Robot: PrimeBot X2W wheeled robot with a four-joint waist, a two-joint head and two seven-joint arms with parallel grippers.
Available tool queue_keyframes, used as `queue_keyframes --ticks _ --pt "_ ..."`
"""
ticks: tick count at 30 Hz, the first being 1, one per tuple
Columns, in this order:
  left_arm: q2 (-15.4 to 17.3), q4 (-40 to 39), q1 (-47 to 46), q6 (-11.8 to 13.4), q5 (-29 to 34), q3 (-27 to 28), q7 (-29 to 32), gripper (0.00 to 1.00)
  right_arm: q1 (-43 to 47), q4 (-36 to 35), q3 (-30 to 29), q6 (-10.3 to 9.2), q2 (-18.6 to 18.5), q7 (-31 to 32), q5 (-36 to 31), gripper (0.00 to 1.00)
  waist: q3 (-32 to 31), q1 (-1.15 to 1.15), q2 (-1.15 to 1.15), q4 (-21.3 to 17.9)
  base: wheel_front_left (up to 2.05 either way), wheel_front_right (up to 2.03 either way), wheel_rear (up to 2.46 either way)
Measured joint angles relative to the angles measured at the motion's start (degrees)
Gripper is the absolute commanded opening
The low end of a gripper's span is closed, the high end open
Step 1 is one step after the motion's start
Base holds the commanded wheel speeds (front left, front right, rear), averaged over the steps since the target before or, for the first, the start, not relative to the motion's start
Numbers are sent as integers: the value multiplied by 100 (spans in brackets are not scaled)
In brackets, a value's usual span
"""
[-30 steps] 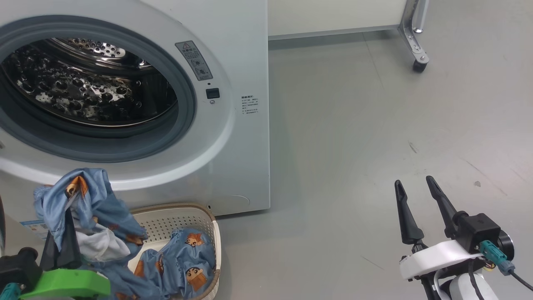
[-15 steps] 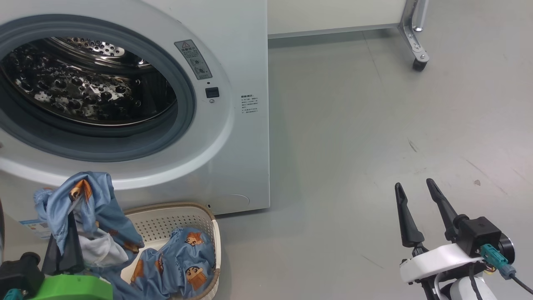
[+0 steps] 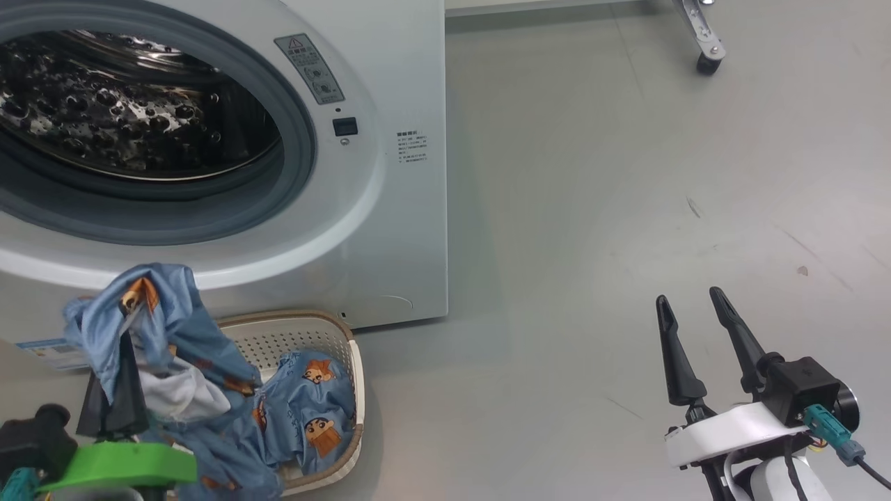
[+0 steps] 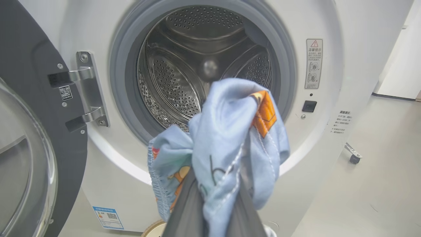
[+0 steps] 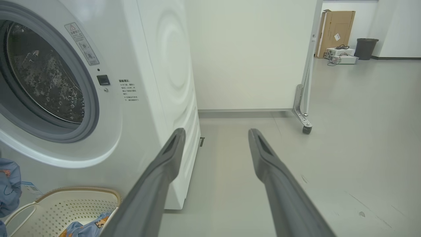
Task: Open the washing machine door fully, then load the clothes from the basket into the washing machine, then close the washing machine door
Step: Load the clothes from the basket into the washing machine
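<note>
Left tool [image 3: 124, 362] is pinched narrow on a bunch of the clothes [image 3: 163, 327], held up at near left above the basket [image 3: 299, 327]. The light blue fabric drapes over the dark fingers and trails down into the basket, where more printed cloth lies against the right wall. The basket sits on the floor [image 3: 592, 223], just beside the washing machine [image 3: 411, 229] front, below the round opening. The washing machine door [image 4: 29, 108] is swung open to the left on its hinge, black rim and glass showing in the left wrist view. The held bundle hangs in front of the opening, outside the drum [image 4: 197, 62]. Right tool [image 3: 688, 298] is at near right, fingers spread wide and empty, over the floor well apart from the basket. A wheeled frame leg [image 3: 703, 38] stands far right.
</note>
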Motion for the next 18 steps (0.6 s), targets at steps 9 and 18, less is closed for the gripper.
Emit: queue_keyframes --ticks 9,18 --pt "-19 -118 -797 0 -7 -25 0 0 -116 -178 75 0 2 2 -25 100 578 0 0 -46 0 0 0" --pt "32 -36 -1600 0 -14 26 0 0 -427 -310 141 0 4 2 -35 100 1204 1 0 -105 0 0 0"
